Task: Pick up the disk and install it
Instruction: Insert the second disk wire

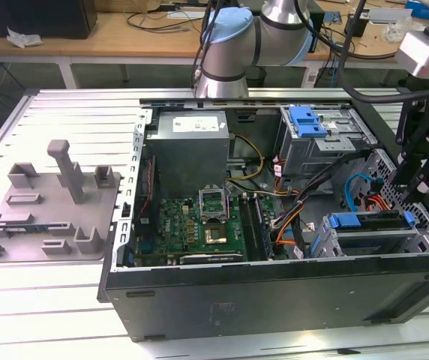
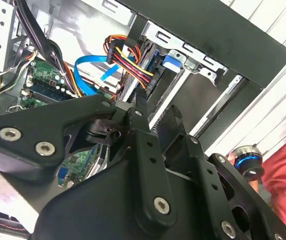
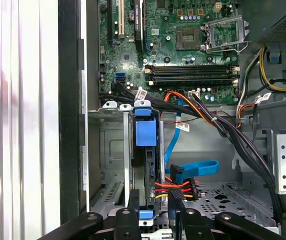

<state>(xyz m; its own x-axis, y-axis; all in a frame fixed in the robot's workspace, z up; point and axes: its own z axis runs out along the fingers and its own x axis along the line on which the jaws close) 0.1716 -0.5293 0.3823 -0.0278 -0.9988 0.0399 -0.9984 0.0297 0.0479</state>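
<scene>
Looks like the putting-in step; flat silver disk with blue plastic frame upright in grey metal cage; black pincer part open above its end; not squeezing; probably needs a straight, gentle push.

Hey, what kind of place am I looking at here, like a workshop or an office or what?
Probably a robotics lab or test bench. An opened computer case lies on a slatted metal table with a robot arm over it, and a wooden workbench strewn with cables stands behind.
</scene>
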